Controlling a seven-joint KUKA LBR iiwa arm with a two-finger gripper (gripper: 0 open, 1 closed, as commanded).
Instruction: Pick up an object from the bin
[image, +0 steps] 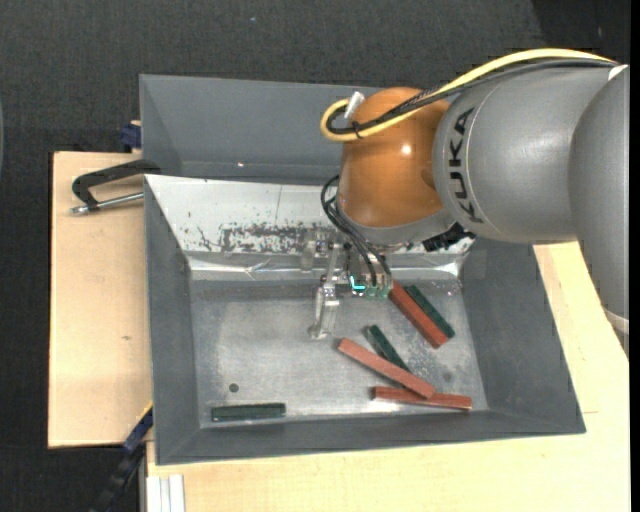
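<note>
My gripper (323, 322) hangs below the orange wrist cover, low over the middle of the bin floor, with nothing visibly in it. Just to its right a long red-brown bar (385, 367) lies at a slant. A short dark green bar (384, 344) rests against that bar's upper side. Further right, a red bar (418, 315) and a dark green bar (430, 310) lie side by side near the back wall.
Another red bar (422, 398) lies flat along the front wall at the right. A dark green bar (247, 410) lies at the front left, with a small dark dot (233, 389) just behind it. The arm and its cover overhang the bin's back right.
</note>
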